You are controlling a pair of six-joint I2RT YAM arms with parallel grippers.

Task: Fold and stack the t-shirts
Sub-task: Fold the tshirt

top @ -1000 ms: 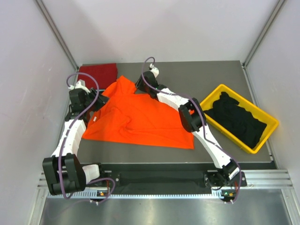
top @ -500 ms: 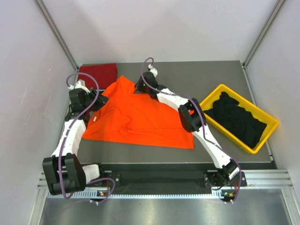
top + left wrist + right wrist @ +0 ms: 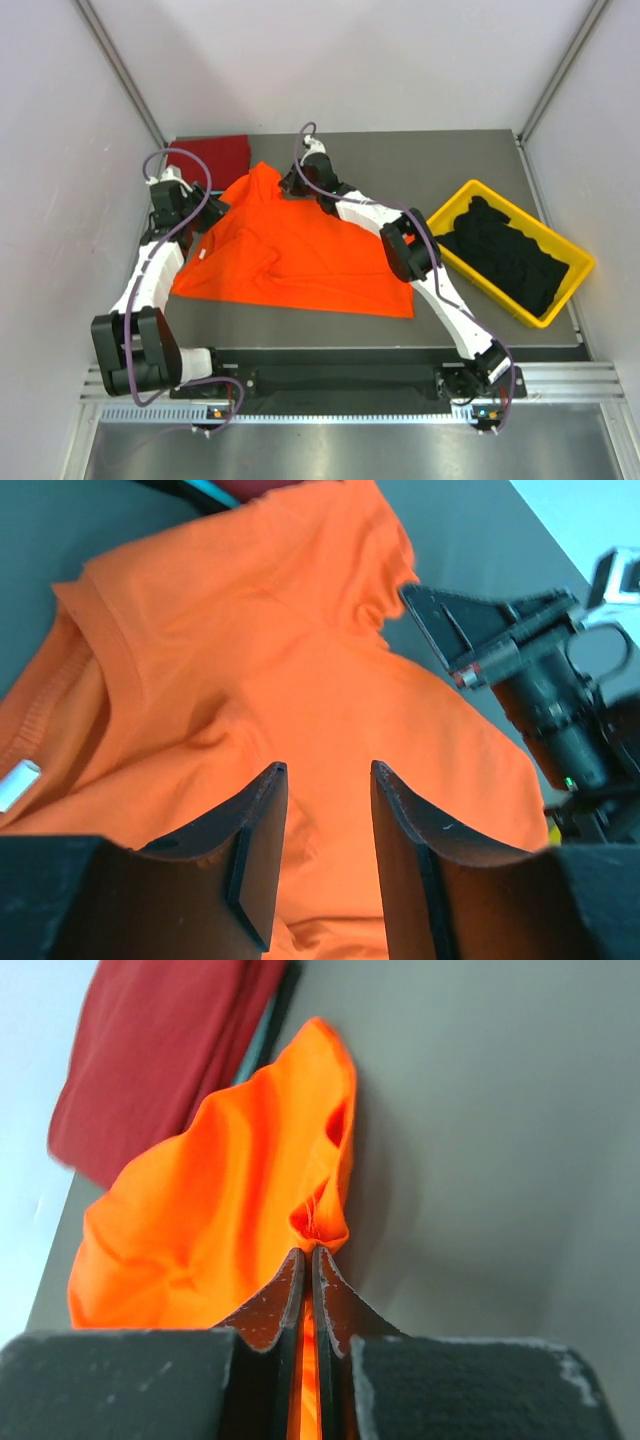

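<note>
**Orange t-shirt** (image 3: pixel 300 260) lies spread and wrinkled on the left-centre of the worktop (image 3: pixel 450 165). Dark red t-shirt (image 3: pixel 210 155) sits folded at the far left corner. Black t-shirts (image 3: pixel 500 255) fill the yellow bin (image 3: pixel 575 262) at right. My right jaws are clenched on a pinch of orange cloth at the far edge, holding it in a peak. My left jaws stand released above the cloth near the collar, grasping nothing. For a clean fold, I judge the left should take a matching edge, then both carry it over evenly, taut and low.
</note>
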